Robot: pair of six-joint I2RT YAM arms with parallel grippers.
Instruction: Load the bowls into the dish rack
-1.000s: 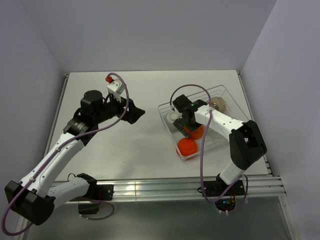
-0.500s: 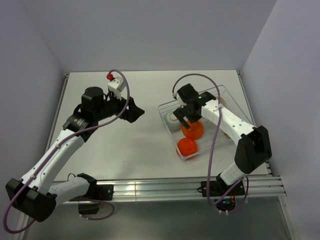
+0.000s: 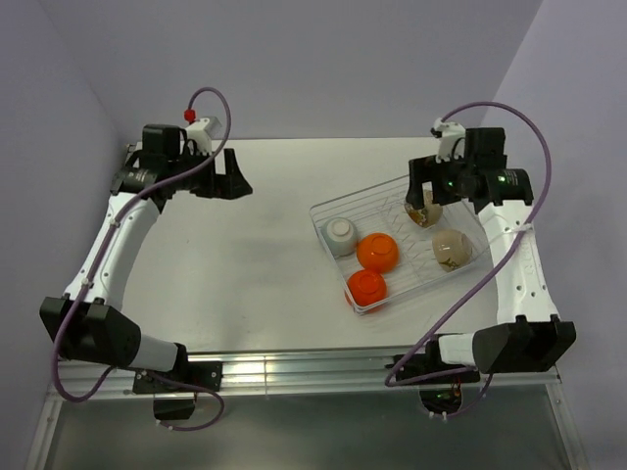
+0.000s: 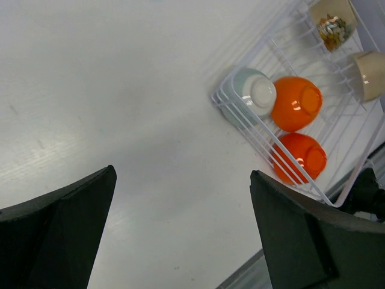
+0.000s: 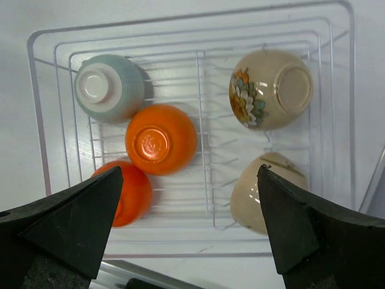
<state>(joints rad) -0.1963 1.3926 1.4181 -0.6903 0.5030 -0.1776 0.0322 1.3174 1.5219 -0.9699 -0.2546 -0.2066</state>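
Note:
The clear dish rack (image 3: 409, 274) sits right of centre on the table. It holds a pale mint bowl (image 3: 340, 235), an orange bowl (image 3: 377, 252), an orange-red bowl (image 3: 365, 288), a patterned cream bowl (image 3: 451, 249) and a floral cream bowl (image 3: 423, 210), all tipped or upside down. My right gripper (image 3: 436, 189) hangs open and empty above the rack's far side; its view shows the mint bowl (image 5: 108, 87), orange bowl (image 5: 160, 139) and floral bowl (image 5: 271, 89). My left gripper (image 3: 232, 174) is open and empty at the far left, well away from the rack (image 4: 355, 138).
The white table (image 3: 245, 264) has a metal rail along its near edge (image 3: 323, 364). Grey walls close in the back and both sides. The rack's right corner lies close to the table's right edge.
My right gripper has lifted off the orange bowl and pulled back to the rack's far right. My left arm has swung back to the far left corner. The cream bowls now show.

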